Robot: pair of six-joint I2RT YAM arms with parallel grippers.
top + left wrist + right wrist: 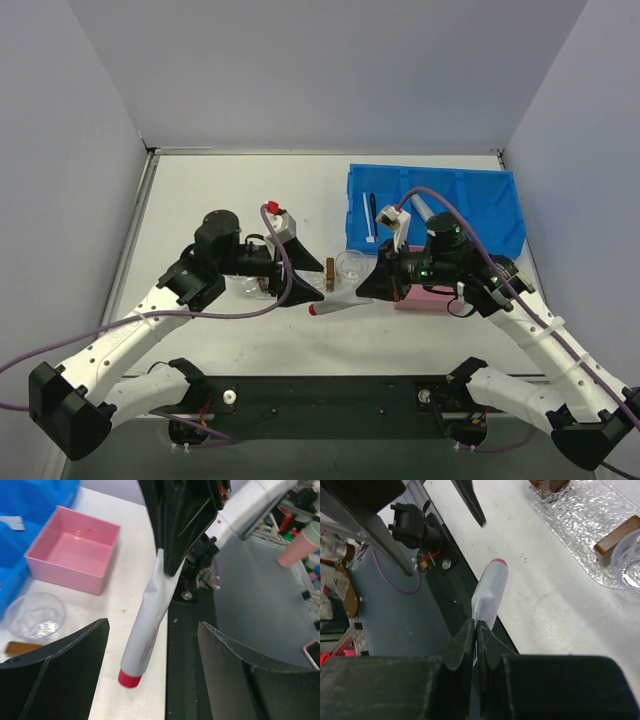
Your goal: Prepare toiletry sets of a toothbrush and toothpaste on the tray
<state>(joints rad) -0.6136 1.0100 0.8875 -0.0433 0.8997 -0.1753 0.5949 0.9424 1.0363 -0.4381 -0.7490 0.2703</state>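
Right pincer [475, 628]: clamping the toothpaste [491, 587] by its crimped end, centre frame, beside the tray [570, 525] at upper right. Left pincer [152, 630]: gaping around the capped end, not touching. Risk: toothpaste dropping short of the tray, should the thin pinch let go before the left one closes.

The toothpaste [149, 625] is coloured silvery-white and capped in red. Near the toothpaste, the tray [570, 515] is patterned with clear pebbling, and the box [70, 565] is coloured pink.

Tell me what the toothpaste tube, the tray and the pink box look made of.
The toothpaste tube: probably soft white plastic laminate, faint sheen, flattened at its pinched end. The tray: clear plastic, pebbled, glinting. The pink box: opaque plastic, smooth walls, likely moulded.
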